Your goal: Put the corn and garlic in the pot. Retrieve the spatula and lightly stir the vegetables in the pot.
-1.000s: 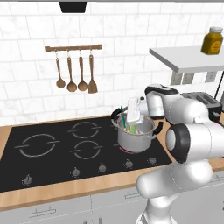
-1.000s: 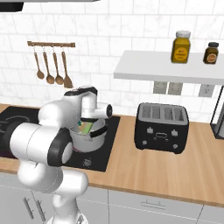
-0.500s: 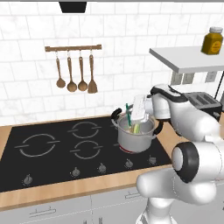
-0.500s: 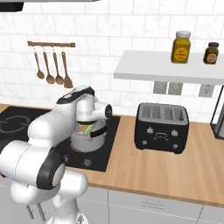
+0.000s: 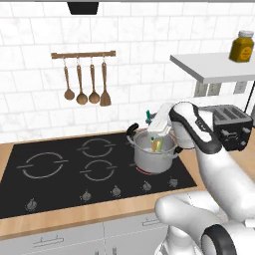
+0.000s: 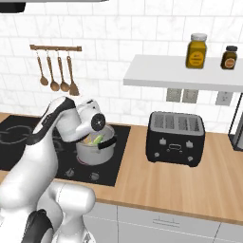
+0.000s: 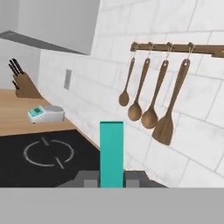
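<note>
While stirring in progress: wooden utensils (image 5: 84, 84) hanging clear at left, pot (image 5: 153, 155) sitting on right side of hob.
Gripper (image 7: 111, 180) clamping teal spatula (image 7: 111, 159), blade dipping beside corn (image 6: 97, 140); garlic hiding from sight. Likely risking: pushing sideways, sliding or tipping pot; flicking corn over rim; handle slipping.

no legible text, labels or signs

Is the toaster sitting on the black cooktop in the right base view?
No, the toaster stands on the wooden counter, to the right of the cooktop and apart from it.
</note>
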